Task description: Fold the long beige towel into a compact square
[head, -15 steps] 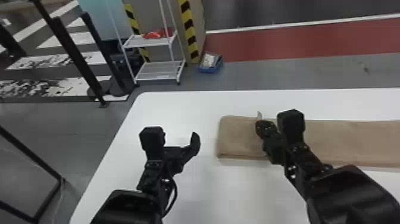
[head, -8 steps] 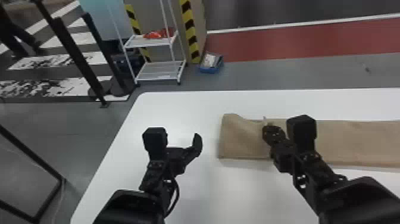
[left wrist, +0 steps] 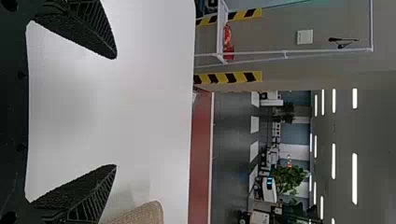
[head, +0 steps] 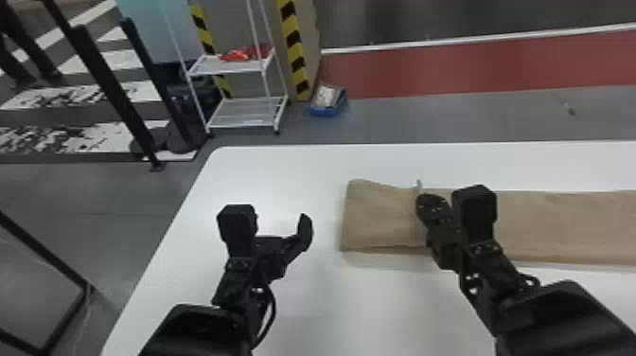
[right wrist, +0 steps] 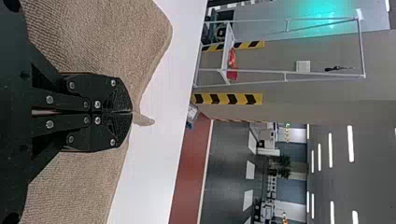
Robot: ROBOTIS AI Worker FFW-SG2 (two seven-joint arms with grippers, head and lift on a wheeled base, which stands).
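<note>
Left gripper [left wrist: 116,111] had jaws spread, right gripper's [right wrist: 131,112] pinched towel [head: 568,227]; long stretch lay flat, square unfinished.

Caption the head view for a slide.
Right claw pinches the beige towel on the white table; left claw hangs open beside it.

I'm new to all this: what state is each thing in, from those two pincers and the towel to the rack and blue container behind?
Left pincer: open, empty.
Right pincer: shut on a pinch of towel, a bit poking past the tips.
Beige towel: stretched out long, not a compact square.
White rack: standing, something red on its upper shelf.
Blue container: on the floor, pale contents inside.
</note>
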